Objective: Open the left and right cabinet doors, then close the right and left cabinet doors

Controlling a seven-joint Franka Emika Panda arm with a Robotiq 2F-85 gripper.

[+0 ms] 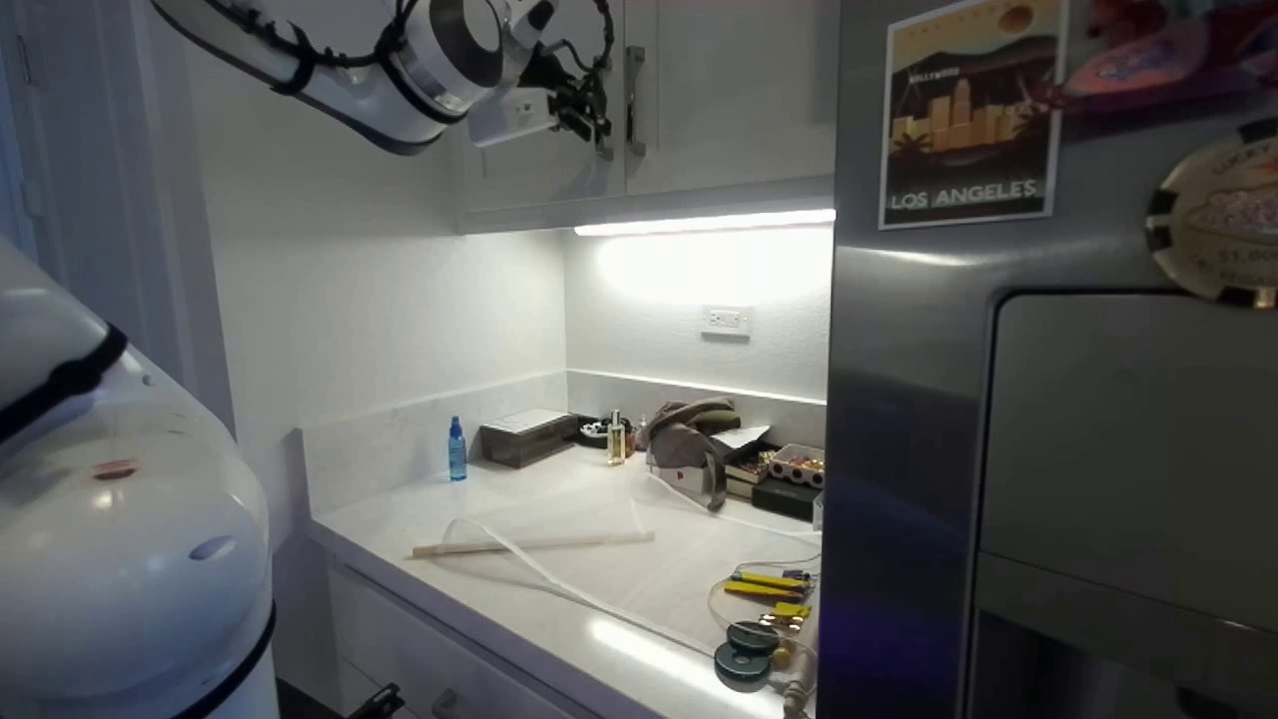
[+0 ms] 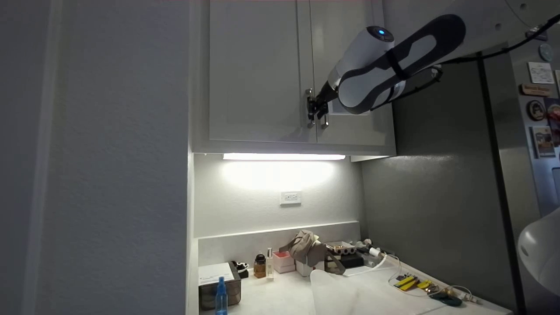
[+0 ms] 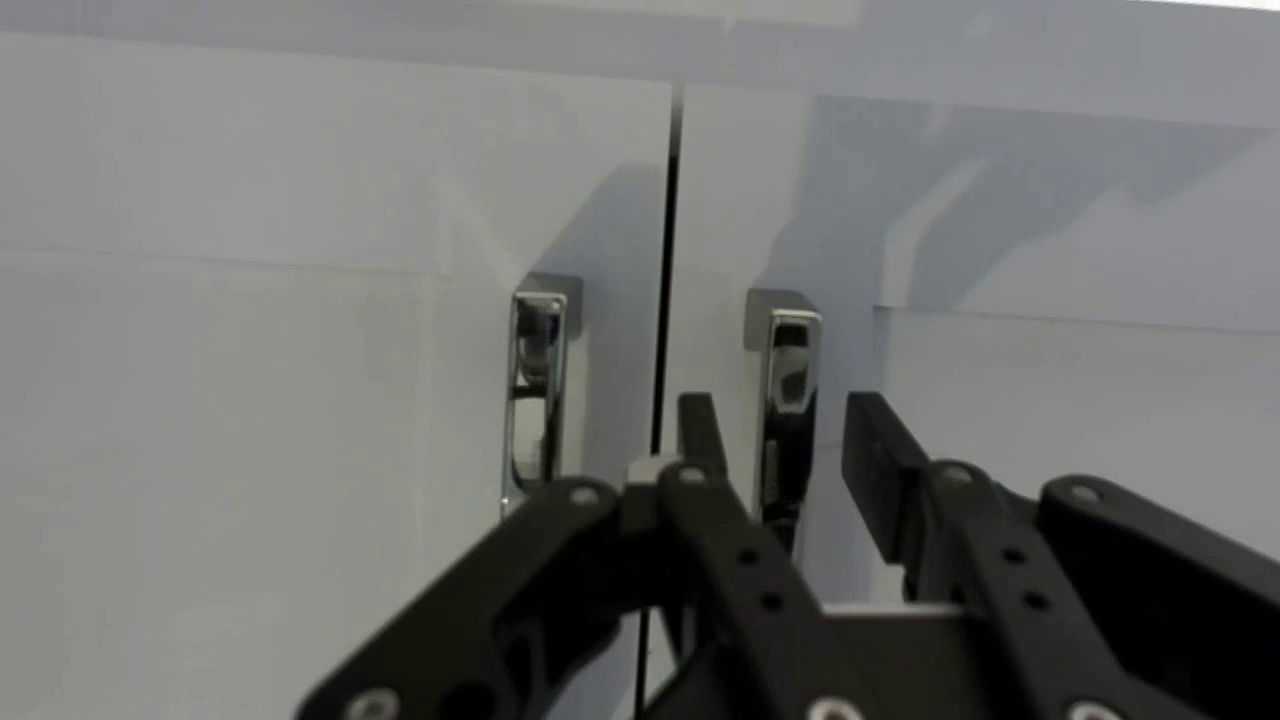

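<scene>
Poster (image 1: 968, 118): "LOS ANGELES" (seemingly "HOLLYWOOD" too); pincer (image 3: 784, 405) straddling handle (image 3: 788, 435).

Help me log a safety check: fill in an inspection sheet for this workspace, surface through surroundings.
Surface: smooth white countertop, a pale wooden stick lying on it.
Job's things: flat white left cabinet door and matching right cabinet door, both closed.
Clutter: slim blue translucent bottle, crumpled taupe fabric item, yellow-handled tools.
Gripper: black two-finger gripper, jaws open either side of the left door's slim silver bar handle, gaps showing.
Cables: black cable along the white robot arm; thin pale cord beside the tools.
Surroundings: grey steel fridge, lit white strip light, white wall outlet.
</scene>
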